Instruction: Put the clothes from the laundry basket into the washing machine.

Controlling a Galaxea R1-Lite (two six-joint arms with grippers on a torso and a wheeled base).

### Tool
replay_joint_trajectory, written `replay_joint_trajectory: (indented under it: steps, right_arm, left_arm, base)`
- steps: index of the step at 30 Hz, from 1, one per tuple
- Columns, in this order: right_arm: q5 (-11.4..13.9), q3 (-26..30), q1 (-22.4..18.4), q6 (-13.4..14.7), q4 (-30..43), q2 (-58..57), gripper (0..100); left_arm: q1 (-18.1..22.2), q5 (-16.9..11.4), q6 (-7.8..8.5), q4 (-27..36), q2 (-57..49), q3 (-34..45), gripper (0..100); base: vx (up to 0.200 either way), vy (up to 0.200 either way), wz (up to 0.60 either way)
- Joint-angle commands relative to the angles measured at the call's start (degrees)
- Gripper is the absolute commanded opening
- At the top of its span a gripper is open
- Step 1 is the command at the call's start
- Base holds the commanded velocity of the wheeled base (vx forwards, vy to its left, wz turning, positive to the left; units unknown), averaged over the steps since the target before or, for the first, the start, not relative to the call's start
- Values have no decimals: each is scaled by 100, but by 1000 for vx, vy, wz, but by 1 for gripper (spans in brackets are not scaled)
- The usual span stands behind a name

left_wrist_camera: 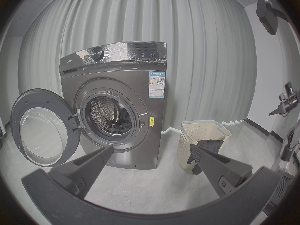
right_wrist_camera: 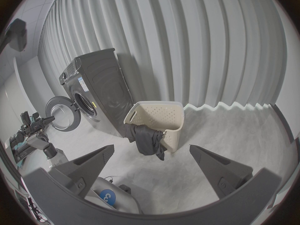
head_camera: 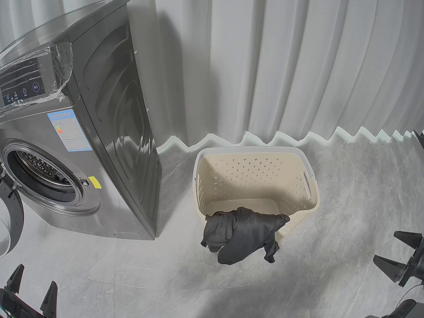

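Observation:
A cream laundry basket (head_camera: 304, 173) (left_wrist_camera: 215, 127) (right_wrist_camera: 172, 113) stands on the floor right of the grey washing machine (head_camera: 110, 111) (left_wrist_camera: 125, 78) (right_wrist_camera: 100, 75). A dark garment (head_camera: 240, 235) (left_wrist_camera: 212, 145) (right_wrist_camera: 145, 139) hangs over the basket's near rim. The machine's round door (left_wrist_camera: 43, 127) (right_wrist_camera: 62, 113) is swung open, and dark cloth (left_wrist_camera: 123, 125) lies in the drum (head_camera: 42, 171). My left gripper (head_camera: 33, 285) (left_wrist_camera: 151, 150) is open low at the near left, empty. At the near right my right gripper (head_camera: 397, 250) (right_wrist_camera: 151, 150) is open and empty, well short of the basket.
White pleated curtains (head_camera: 287, 58) hang behind the machine and basket. The pale marble-look floor (head_camera: 154, 266) between me and the basket is bare. The open door (head_camera: 11, 217) juts out at the far left.

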Motion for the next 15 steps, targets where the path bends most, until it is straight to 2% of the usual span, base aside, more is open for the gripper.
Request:
replay_joint_trajectory:
  steps: [1,3,5,8,10,15]
  right_arm:
    - [52,-83,621,208,-1379,2841,100]
    - [-71,-74,823,410,-1722,3193,100]
    - [-352,-83,1175,849,-2117,3720,100]
    - [-554,-126,1447,1350,-2583,4406,100]
    - [-669,-135,1614,1517,-3005,4810,100]
    - [-976,-135,1887,1658,-3937,5724,100]
  left_arm:
    - [-2,3,-1,2,-93,92,100]
    - [-2,3,-10,2,-93,92,100]
    - [-2,3,-10,2,-93,92,100]
    - [-2,3,-10,2,-93,92,100]
    - [-2,3,-10,2,-93,92,100]
    - [-2,3,-19,2,-93,92,100]
  base:
    - [0,0,0]
    - [0,0,0]
    - [0,0,0]
    - [0,0,0]
    - [0,0,0]
    - [0,0,0]
